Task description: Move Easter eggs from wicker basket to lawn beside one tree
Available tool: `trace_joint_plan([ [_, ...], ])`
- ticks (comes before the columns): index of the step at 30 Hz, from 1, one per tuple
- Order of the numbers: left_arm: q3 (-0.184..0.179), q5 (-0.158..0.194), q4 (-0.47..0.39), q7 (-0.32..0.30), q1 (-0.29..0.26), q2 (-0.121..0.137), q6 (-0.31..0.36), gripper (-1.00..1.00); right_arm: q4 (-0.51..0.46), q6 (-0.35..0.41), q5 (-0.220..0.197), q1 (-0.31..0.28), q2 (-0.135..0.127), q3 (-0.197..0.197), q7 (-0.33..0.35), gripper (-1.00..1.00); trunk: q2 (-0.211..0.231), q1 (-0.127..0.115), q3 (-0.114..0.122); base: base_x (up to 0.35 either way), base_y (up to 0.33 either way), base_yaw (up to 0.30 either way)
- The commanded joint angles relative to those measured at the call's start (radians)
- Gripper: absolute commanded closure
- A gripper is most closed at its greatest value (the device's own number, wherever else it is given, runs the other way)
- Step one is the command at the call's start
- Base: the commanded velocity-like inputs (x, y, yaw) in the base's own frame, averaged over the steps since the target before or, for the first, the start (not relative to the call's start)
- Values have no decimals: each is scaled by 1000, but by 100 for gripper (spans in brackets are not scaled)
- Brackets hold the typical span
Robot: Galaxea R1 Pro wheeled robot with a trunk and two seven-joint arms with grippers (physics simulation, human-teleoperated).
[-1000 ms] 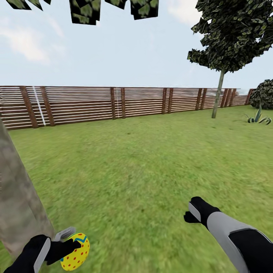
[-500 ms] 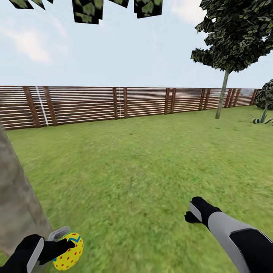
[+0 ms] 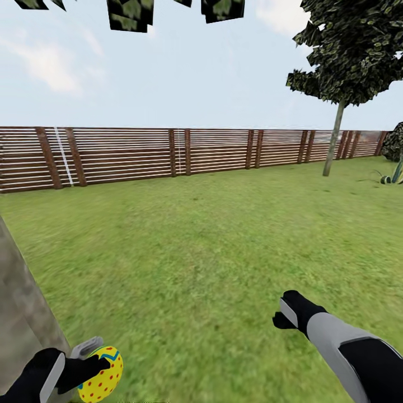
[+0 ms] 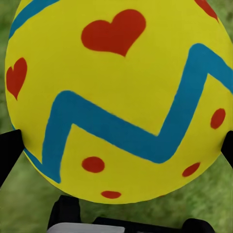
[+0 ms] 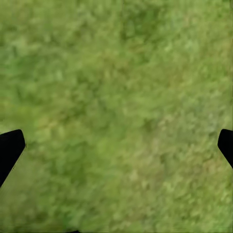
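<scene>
My left gripper is shut on a yellow Easter egg with red dots and a blue zigzag, low at the near left. The left wrist view shows that egg up close, with red hearts, held between the two dark fingers. Right beside it rises the thick, pale grey-brown trunk of a tree, whose leaves hang overhead. Over bare lawn at the near right, my right gripper stands open and holds nothing. The wicker basket and the other eggs are out of view.
A brown slat fence runs across the back of the garden. A thin-trunked tree stands at the far right by the fence, with a dark shrub and a spiky plant beyond it. Open grass lies between.
The whole view has shifted, so the fence and the far tree sit further right. The left gripper keeps its hold on the egg, now slightly lower left in the picture. The right arm is unchanged.
</scene>
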Motion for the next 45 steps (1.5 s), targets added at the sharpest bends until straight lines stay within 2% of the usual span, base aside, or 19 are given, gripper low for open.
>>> trace_joint_plan([
  [1, 2, 3, 0, -2, -1, 0, 5, 100, -2, -18, -12, 0, -2, 7, -5, -100, -1, 0, -1, 1, 0, 156],
  [2, 2, 3, 0, -2, -1, 0, 5, 100, -2, -71, -12, 0, -7, 7, -4, -100, -1, 0, -1, 1, 0, 80],
  [4, 2, 3, 0, -2, -1, 0, 5, 100, 6, -227, -13, 0, -14, 7, -4, -100, -1, 0, -1, 0, 0, 23],
  [6, 2, 3, 0, -2, -1, 0, 5, 100, 5, -281, -13, 0, -16, 6, 0, -100, -1, 0, -1, 0, 0, 4],
  [9, 2, 4, 0, -2, -1, 0, 5, 100, -23, -322, -12, 0, -14, 7, 22, -100, -1, 0, -1, 0, 0, 0],
  [10, 2, 4, 0, -2, -1, 0, 5, 100, -35, -359, -10, 0, -13, 9, 22, -100, -1, 0, -1, 0, 0, 0],
  [12, 2, 3, 0, -2, -1, 0, 4, 100, -44, -463, 24, 0, -14, 8, 22, -100, -1, 0, -1, 0, 0, 0],
  [14, 2, 4, 0, -2, -1, -1, 1, 100, -46, -501, 68, 0, -14, 7, 22, -100, -1, 0, -1, 0, 0, 0],
  [17, 2, 4, 0, -2, -1, -1, -1, 100, -58, -511, 90, -1, -14, 3, 25, -100, -1, 0, -1, 0, 0, 0],
  [21, 2, 4, -3, -2, -1, -2, -2, 100, -144, -507, 92, -1, -5, 7, 25, -100, -1, 0, -1, 0, 0, 0],
  [33, 2, 6, -5, -2, -1, -2, -1, 100, -142, -510, 93, -1, -12, 8, 27, -100, -1, 0, -1, 0, 0, 0],
  [45, 2, 6, -3, 0, -1, -2, -1, 100, -141, -510, 93, 0, -7, 8, 26, -100, -85, 46, -39, 0, 0, 0],
])
